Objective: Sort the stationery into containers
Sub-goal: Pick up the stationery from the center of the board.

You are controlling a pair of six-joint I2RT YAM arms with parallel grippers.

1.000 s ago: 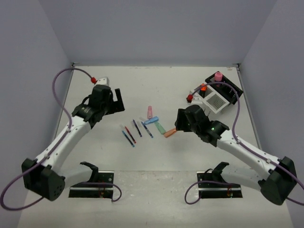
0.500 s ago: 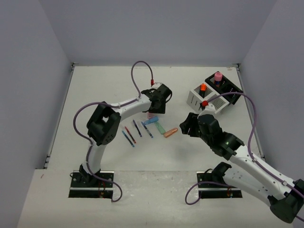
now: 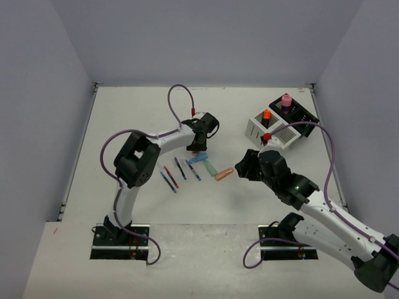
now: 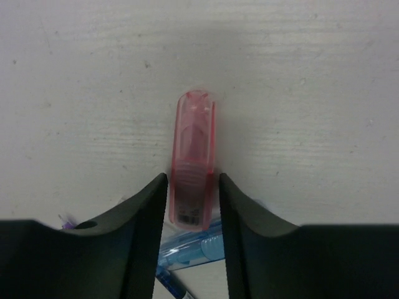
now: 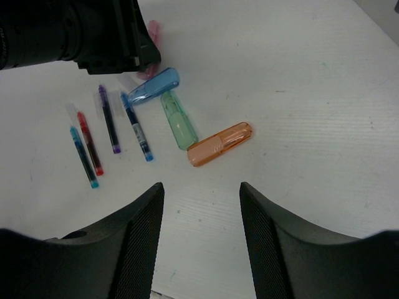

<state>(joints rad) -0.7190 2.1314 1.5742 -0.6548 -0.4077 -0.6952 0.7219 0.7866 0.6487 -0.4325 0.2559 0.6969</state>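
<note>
Pink highlighter lies flat on the table, one end between the left gripper's fingers. They hug both sides, but a firm pinch cannot be told. A blue highlighter crowds that end. The right gripper hangs half open above the orange highlighter.

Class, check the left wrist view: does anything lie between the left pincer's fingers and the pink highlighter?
Nothing visible does. The left pincer straddles the pink highlighter, a finger tight along each side. The blue highlighter lies by its near end, deeper in the pincer, not between finger and pink casing.
</note>
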